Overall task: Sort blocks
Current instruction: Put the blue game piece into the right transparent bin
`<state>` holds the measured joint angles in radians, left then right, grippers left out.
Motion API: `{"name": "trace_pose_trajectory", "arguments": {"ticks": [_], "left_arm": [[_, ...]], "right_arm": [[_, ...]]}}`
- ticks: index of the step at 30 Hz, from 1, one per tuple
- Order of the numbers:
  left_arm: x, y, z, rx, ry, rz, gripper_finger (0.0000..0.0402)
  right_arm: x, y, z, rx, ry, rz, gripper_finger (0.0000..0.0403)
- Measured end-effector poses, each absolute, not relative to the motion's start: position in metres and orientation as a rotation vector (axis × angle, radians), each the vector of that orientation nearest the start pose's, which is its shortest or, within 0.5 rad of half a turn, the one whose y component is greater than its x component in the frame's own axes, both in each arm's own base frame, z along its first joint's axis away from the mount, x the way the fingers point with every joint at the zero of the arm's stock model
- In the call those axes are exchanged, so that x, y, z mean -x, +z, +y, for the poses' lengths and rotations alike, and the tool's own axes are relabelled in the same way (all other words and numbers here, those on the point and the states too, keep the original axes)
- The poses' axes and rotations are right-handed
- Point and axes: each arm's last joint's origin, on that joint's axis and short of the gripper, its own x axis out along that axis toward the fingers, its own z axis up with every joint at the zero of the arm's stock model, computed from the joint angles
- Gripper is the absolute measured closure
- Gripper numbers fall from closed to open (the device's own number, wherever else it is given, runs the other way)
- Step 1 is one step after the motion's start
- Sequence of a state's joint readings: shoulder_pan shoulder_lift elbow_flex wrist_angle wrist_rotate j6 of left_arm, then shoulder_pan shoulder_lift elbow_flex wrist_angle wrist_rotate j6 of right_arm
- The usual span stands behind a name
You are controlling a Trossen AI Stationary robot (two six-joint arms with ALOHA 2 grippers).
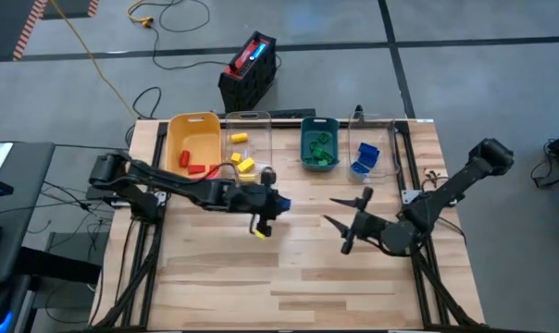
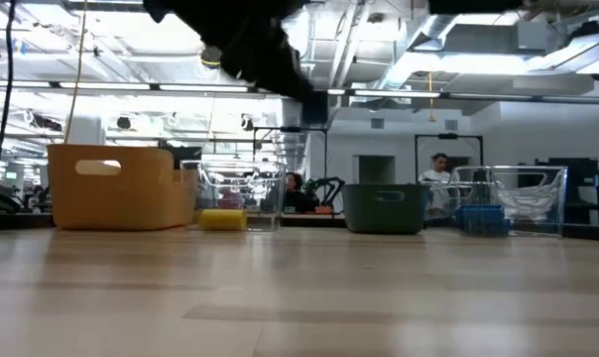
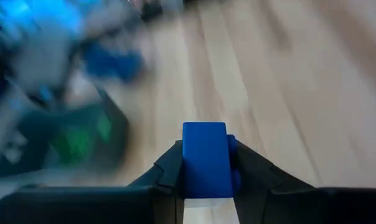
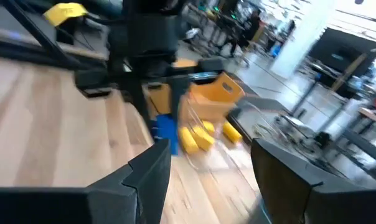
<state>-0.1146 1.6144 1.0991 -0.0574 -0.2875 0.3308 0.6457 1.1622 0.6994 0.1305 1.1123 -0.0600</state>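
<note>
I had the left gripper (image 1: 272, 205) over the middle of the counter (image 1: 289, 277), in front of the row of bins, its fingers (image 3: 166, 171) pinching a blue block (image 3: 205, 159) squarely between them. In the low view nothing lay on the boards, so I judged the block was carried clear of the surface. The other blocks were already sorted: red in the yellow bin (image 1: 192, 125), yellow in the clear bin (image 1: 247, 118) next to it, green in the teal bin (image 1: 318, 125), blue in the far clear bin (image 1: 379, 151). I judged the step in hand to be handover of this block to the right gripper. Doing it well called for bringing the block between the right gripper's fingers and letting go only once they had closed on it. The right gripper (image 1: 346, 215) was moving in with its fingers spread and empty, to take the block.
</note>
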Motion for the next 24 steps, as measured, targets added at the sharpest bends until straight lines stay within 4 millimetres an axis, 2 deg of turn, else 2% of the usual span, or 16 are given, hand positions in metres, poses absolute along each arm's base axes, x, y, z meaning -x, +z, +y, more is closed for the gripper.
{"name": "trace_pose_trajectory", "arguments": {"ticks": [3,7,11,22,24], "left_arm": [[-0.351,0.260,-0.039,-0.422,0.062,0.375,0.0320],[-0.352,0.270,-0.050,-0.420,-0.002,0.239,0.0320],[-0.353,0.275,-0.053,-0.377,-0.036,0.178,0.0320],[-0.354,0.287,-0.058,-0.403,-0.172,0.018,0.0320],[-0.354,0.288,-0.057,-0.401,-0.169,0.007,0.0320]], "right_arm": [[-0.216,0.268,0.121,0.306,-0.414,0.184,0.0168],[-0.222,0.271,0.118,0.301,-0.398,0.158,0.0168],[-0.221,0.265,0.118,0.310,-0.383,0.199,0.0168],[-0.238,0.251,0.114,0.320,-0.287,0.246,0.0172],[-0.243,0.254,0.115,0.319,-0.292,0.243,0.0178]]}}
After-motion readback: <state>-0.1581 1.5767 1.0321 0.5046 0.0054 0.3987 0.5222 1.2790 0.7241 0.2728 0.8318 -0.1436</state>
